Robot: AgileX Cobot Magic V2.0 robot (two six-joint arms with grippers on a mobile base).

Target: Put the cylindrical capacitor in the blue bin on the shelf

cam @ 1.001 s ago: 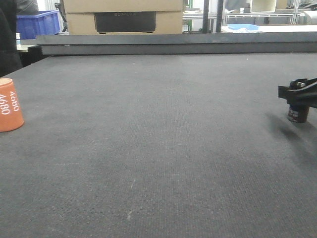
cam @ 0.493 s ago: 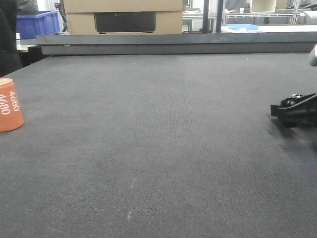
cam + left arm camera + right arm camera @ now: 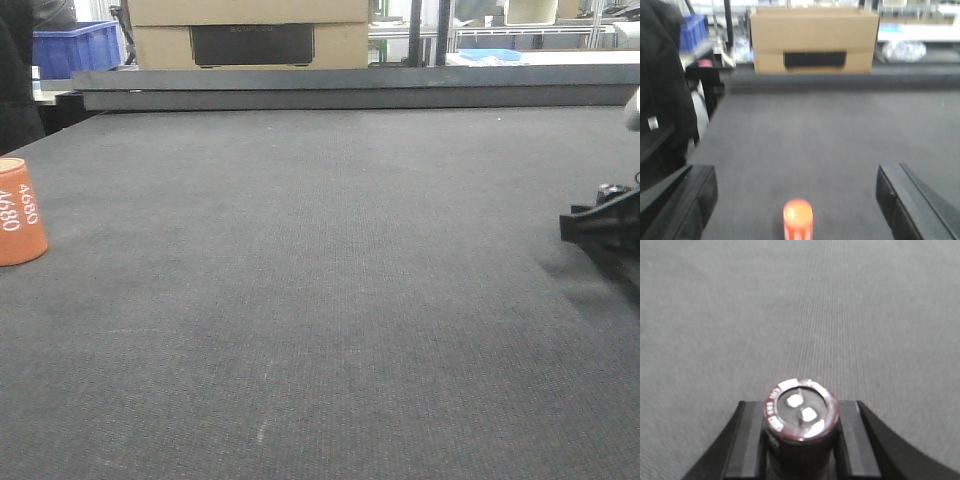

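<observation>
In the right wrist view my right gripper [image 3: 801, 407] is shut on the cylindrical capacitor [image 3: 801, 415]. It is a dark brown-black cylinder, and its silvery top with two terminals faces the camera above the grey mat. In the front view the right gripper [image 3: 600, 225] shows at the right edge, low over the mat, and the capacitor's top shows just above the fingers there. My left gripper [image 3: 796, 180] is open and empty. A blue bin [image 3: 75, 45] stands at the far left in the background. Steel shelf rails [image 3: 520, 35] show at the back right.
An orange cylinder marked 4680 [image 3: 20, 212] stands at the mat's left edge, below my open left fingers in the left wrist view [image 3: 798, 220]. A cardboard box [image 3: 250, 35] stands behind a raised dark ledge [image 3: 350, 90] at the back. A dark-clothed person [image 3: 662, 95] is at the left.
My right gripper has dropped lower over the mat and shifted sideways. The capacitor showed under it two seconds ago and now shows only its top in the front view.
</observation>
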